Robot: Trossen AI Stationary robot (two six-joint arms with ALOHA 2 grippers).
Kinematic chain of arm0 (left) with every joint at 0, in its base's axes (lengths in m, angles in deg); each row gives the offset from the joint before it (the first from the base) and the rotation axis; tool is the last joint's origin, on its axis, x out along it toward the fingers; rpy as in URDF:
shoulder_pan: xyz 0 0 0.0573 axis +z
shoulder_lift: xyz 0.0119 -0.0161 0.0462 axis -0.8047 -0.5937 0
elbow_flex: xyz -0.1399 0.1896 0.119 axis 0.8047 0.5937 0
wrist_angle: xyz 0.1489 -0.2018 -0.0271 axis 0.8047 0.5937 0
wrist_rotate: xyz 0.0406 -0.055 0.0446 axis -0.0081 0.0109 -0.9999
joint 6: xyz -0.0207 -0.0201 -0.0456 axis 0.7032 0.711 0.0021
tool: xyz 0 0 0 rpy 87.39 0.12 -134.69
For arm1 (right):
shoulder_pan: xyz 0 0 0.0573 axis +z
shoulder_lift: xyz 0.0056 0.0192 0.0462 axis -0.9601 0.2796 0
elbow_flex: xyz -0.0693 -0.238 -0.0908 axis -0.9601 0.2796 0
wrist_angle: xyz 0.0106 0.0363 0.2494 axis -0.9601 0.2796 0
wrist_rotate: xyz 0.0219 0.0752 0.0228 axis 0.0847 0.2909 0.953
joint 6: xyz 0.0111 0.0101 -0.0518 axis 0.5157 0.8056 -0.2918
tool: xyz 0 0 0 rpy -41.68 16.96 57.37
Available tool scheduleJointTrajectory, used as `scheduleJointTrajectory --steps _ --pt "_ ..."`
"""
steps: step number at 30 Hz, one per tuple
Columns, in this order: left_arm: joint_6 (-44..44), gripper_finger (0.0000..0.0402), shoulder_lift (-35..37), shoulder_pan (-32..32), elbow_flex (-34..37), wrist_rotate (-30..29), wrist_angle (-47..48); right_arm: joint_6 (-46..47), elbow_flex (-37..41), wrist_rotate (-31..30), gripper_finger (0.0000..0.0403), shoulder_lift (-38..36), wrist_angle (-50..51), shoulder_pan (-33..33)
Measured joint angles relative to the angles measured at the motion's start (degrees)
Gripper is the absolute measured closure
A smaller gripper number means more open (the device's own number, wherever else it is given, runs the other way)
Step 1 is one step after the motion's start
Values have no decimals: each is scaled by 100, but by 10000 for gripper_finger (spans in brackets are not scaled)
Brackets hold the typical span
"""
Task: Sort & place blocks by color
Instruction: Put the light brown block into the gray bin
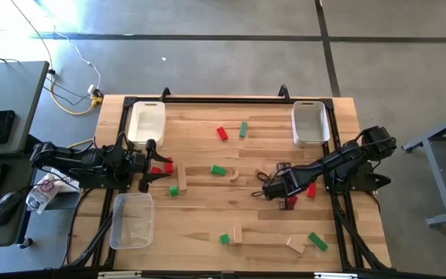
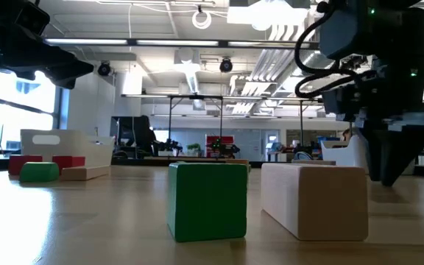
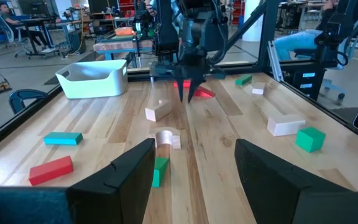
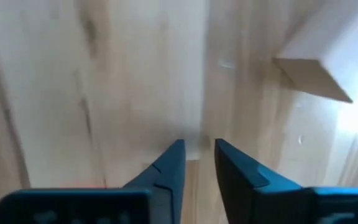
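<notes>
Small red, green and plain wood blocks lie scattered flat on the table (image 1: 207, 209). My right gripper (image 4: 199, 149) points down at bare wood near the table's middle right (image 1: 269, 187). Its fingers stand a little apart with nothing between them. A wood block (image 4: 316, 68) lies just beside it (image 3: 158, 111), untouched. Two red blocks (image 1: 311, 188) (image 1: 289, 203) lie close behind the gripper. My left gripper (image 3: 194, 180) waits open at the table's left edge (image 1: 147, 164). A red block (image 1: 166, 165) and a green block (image 1: 173, 190) lie close to it.
Two white trays (image 1: 147, 122) (image 1: 310, 122) stand at the far edge, and a clear tray (image 1: 132, 219) at the near left. In the low view a green block (image 2: 206, 200) and a wood block (image 2: 315, 199) lie close to the camera. They lie in the middle front.
</notes>
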Motion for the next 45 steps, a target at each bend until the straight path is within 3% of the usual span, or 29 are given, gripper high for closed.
scheduleJointTrajectory --steps 9,16,31,45 --pt "0 193 0 -1 1 0 -2 1105 -295 -847 231 -68 -94 -4" --pt "0 193 -1 -1 0 0 -28 1222 -811 -1312 213 -70 -115 -262" --pt "0 193 -1 0 0 0 -31 1217 -597 -274 212 -26 -795 -1414" --pt "0 193 1 1 0 -2 -34 1170 -595 -65 213 449 -828 -1502"
